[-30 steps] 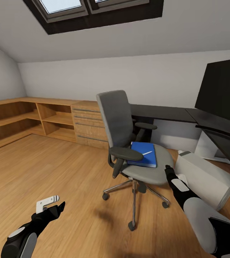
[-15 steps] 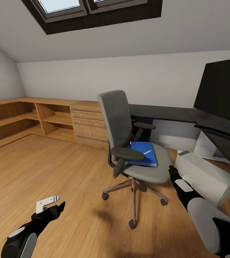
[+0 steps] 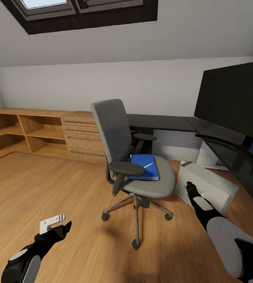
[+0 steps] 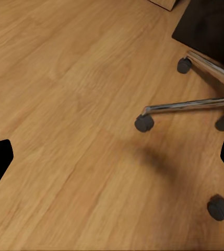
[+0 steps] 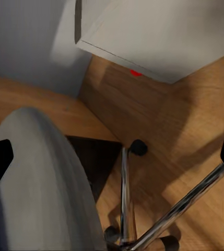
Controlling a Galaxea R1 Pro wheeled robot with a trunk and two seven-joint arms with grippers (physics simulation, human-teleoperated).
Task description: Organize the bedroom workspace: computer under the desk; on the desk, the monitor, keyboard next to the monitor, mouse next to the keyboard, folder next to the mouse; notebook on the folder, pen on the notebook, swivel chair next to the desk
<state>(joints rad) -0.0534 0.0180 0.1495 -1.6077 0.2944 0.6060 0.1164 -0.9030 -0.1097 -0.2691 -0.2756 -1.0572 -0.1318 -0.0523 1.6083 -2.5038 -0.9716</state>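
Observation:
The grey swivel chair (image 3: 114, 133) stands on the wooden floor in the head view, in front of the black desk (image 3: 161, 122). A blue folder (image 3: 141, 173) lies on its seat with the white pen (image 3: 148, 165) on top. The wide black monitor (image 3: 236, 100) stands on the desk at the right. The pale computer (image 3: 209, 184) sits on the floor right of the chair, its red light (image 5: 136, 72) facing the chair. My right gripper (image 3: 189, 185) hovers open between chair seat and computer. My left gripper (image 3: 61, 227) is open, low over bare floor left of the chair. Keyboard, mouse and notebook are out of view.
A light wooden shelf unit and drawer chest (image 3: 81, 137) run along the back wall at the left. The chair's chrome base and casters (image 4: 144, 122) spread over the floor near my left gripper. A skylight (image 3: 79, 10) sits in the sloped ceiling.
The whole picture has shifted left, so the camera has turned right and more of the monitor shows. Both arms keep their pose; chair, folder and computer have not moved.

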